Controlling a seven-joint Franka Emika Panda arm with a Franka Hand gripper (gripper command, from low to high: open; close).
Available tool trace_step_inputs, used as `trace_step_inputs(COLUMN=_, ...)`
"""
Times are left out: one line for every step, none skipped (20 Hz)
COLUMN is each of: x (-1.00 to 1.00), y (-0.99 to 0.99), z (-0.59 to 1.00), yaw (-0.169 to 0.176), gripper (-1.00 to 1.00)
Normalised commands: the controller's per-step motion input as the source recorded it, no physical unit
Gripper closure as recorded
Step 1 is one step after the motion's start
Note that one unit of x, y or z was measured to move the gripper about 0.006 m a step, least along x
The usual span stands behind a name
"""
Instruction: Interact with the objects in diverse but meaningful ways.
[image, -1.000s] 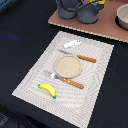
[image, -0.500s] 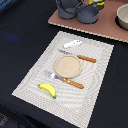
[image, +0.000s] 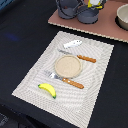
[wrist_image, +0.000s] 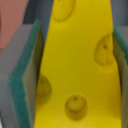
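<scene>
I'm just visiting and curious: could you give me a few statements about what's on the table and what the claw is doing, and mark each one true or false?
1. The claw is shut on the yellow cheese wedge. True: the wrist view shows the wedge between the two green-edged pads.
2. The yellow banana lies on the round tan plate. False: it lies on the striped placemat, apart from the plate.
3. The orange-handled fork and knife lie on opposite sides of the plate. True.
4. The white-and-blue tool sits inside the grey-blue pot. False: it lies on the placemat near the knife.
</scene>
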Motion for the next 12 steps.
trace_step_inputs(x=-0.08, y=0.06, z=0.42, yaw=0.001, gripper=-1.0)
trace_step_inputs(x=-0.09, y=0.05, z=0.46, yaw=0.014, gripper=-1.0)
trace_step_inputs(x=-0.11, y=0.07, z=0.47, yaw=0.018, gripper=-1.0)
trace_step_inputs(x=-0.11, y=0.07, z=0.49, yaw=0.023, gripper=-1.0)
trace_step_inputs(x=-0.06, y=0.1, z=0.62, yaw=0.031, gripper=-1.0)
trace_step_inputs(x=-0.01, y=0.11, z=0.76, yaw=0.036, gripper=-1.0)
trace_step_inputs(x=-0.01, y=0.08, z=0.94, yaw=0.021, gripper=-1.0)
trace_step_inputs(x=0.0, y=0.04, z=1.0, yaw=0.0, gripper=-1.0)
trace_step_inputs(x=0.0, y=0.0, z=1.0, yaw=0.0, gripper=-1.0)
trace_step_inputs(x=0.0, y=0.0, z=1.0, yaw=0.0, gripper=-1.0)
trace_step_inputs(x=0.0, y=-0.04, z=1.0, yaw=0.0, gripper=-1.0)
trace_step_inputs(x=0.02, y=-0.21, z=1.0, yaw=0.0, gripper=-1.0)
